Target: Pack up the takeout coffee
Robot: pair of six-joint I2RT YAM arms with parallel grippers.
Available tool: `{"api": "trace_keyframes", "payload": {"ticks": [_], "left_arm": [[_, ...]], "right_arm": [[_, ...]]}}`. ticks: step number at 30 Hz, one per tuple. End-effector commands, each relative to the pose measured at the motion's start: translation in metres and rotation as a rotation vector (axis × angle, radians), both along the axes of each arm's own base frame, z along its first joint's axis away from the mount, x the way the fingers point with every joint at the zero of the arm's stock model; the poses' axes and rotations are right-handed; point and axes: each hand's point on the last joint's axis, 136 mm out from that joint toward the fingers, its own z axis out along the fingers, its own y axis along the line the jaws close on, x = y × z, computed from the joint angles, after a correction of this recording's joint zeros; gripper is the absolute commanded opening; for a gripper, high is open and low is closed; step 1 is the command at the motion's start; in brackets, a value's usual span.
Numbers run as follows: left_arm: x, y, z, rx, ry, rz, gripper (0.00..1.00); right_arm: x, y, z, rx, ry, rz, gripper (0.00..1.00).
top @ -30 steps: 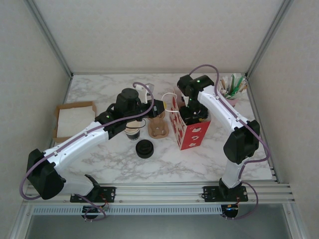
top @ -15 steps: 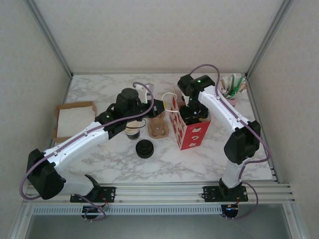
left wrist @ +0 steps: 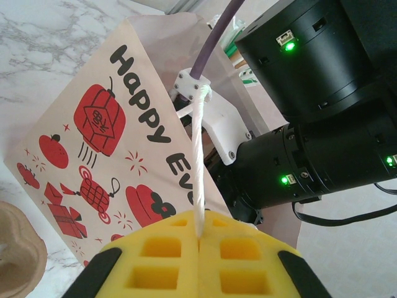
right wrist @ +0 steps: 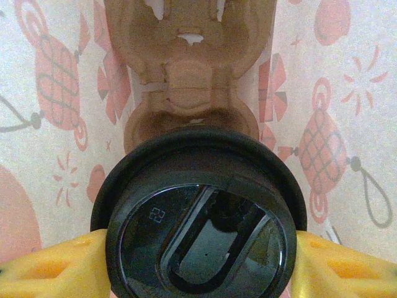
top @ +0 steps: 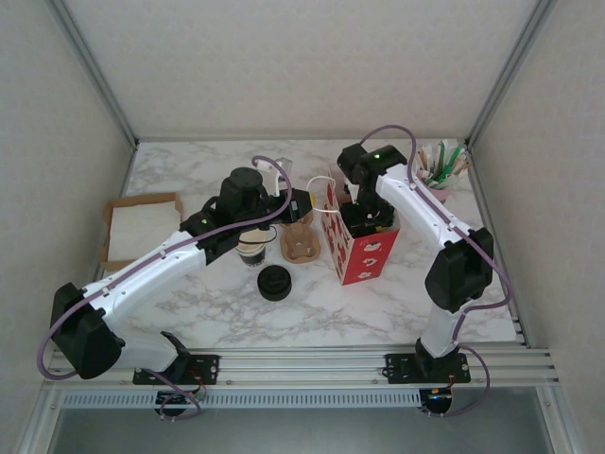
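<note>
Right wrist view: takeout coffee seen from above, black lid facing the camera, sitting squarely between the yellow fingers of the right gripper. One finger meets each side of the lid's raised top, above its rim. Jaws stand partly apart, spread to the width of the lid's raised top and closed on it. Cup wall is hidden beneath the lid. Cup and gripper are down inside the paper bag, whose print shows through the wall as faded pink shapes. A brown moulded pulp form lies just beyond the lid; cannot tell whether it touches the cup. Lid carries a small embossed mark beside the sip flap, too small to read. Top view: bag stands upright on the marble table, right of centre, with the right arm reaching down into its mouth. Left gripper: yellow pads fully together, pinching the bag's white cord handle; cord runs straight from the pads. Left wrist view, bag's outer face: black lettering "Happy", then "Eve" before the cord and arm cut it off. Red lanterns, gift boxes and round fruit are printed around the words.
</note>
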Motion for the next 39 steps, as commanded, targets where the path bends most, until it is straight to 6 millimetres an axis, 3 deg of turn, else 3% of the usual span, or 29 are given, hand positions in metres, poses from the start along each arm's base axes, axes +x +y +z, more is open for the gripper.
{"api": "trace_keyframes", "payload": {"ticks": [1, 39], "left_arm": [[0.0007, 0.0020, 0.0027, -0.018, -0.001, 0.003, 0.00], [0.0008, 0.0023, 0.0020, -0.016, -0.002, 0.004, 0.00]], "right_arm": [[-0.0014, -0.0004, 0.0003, 0.022, -0.002, 0.001, 0.65], [-0.0062, 0.0017, -0.0001, 0.037, 0.029, 0.006, 0.65]]}}
